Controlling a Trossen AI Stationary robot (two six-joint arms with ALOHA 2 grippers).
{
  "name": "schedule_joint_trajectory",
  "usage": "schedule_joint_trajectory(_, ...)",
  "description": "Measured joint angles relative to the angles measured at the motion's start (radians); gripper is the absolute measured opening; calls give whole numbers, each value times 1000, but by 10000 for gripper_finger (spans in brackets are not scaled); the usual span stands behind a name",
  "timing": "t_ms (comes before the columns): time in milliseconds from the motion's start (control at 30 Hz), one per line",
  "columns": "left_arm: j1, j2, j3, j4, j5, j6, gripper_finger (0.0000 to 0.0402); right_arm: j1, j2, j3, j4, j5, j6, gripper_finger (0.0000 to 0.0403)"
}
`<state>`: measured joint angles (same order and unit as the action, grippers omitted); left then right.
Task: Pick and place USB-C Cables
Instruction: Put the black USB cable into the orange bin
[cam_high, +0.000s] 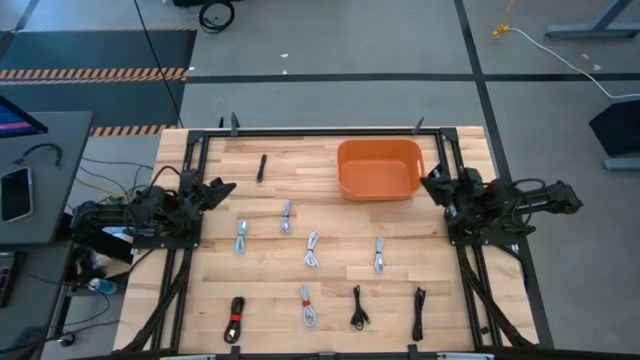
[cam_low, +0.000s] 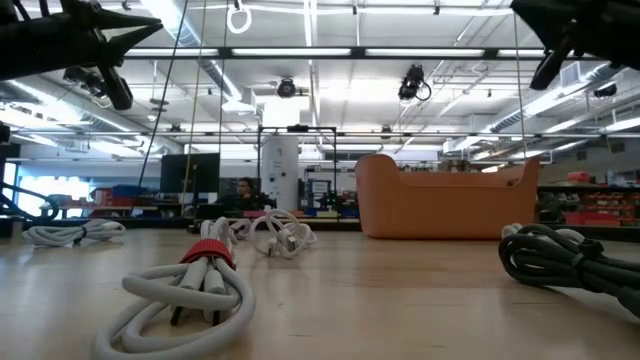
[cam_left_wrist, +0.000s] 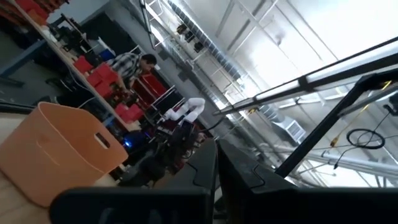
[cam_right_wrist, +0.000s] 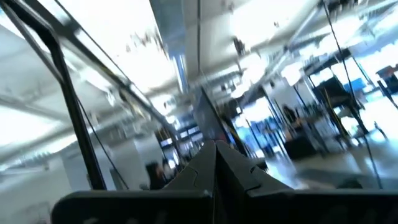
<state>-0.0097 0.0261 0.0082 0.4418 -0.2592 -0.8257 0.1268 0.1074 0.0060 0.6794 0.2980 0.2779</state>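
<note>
Several small coiled cable bundles lie flat on the wooden table. White ones (cam_high: 286, 216), (cam_high: 241, 237), (cam_high: 312, 250), (cam_high: 379, 254) sit mid-table, and a black one (cam_high: 262, 167) lies toward the far edge. Along the near edge are a black bundle with a red band (cam_high: 235, 320), a white one with a red band (cam_high: 308, 307) (cam_low: 190, 290), and two black ones (cam_high: 357, 308), (cam_high: 419, 313). My left gripper (cam_high: 222, 187) (cam_left_wrist: 216, 180) hovers at the table's left side, shut and holding nothing. My right gripper (cam_high: 432, 180) (cam_right_wrist: 216, 165) is moving at the right side, shut, beside the orange bin.
An orange bin (cam_high: 378, 168) (cam_low: 440, 195) stands at the far edge, right of centre. Black frame rails (cam_high: 320, 131) run around the table's far and side edges. In the left wrist view a person (cam_left_wrist: 134, 65) stands in the room beyond the table.
</note>
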Motion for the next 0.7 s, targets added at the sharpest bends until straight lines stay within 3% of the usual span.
schedule_joint_trajectory(300,0,0,0,-52,0,63,23,0,0,0,167,18,-146,16)
schedule_joint_trajectory(533,1,0,0,-22,-61,117,25,0,0,0,273,-46,-150,16)
schedule_joint_trajectory(700,0,7,45,33,-65,205,51,0,0,0,270,-35,-150,16)
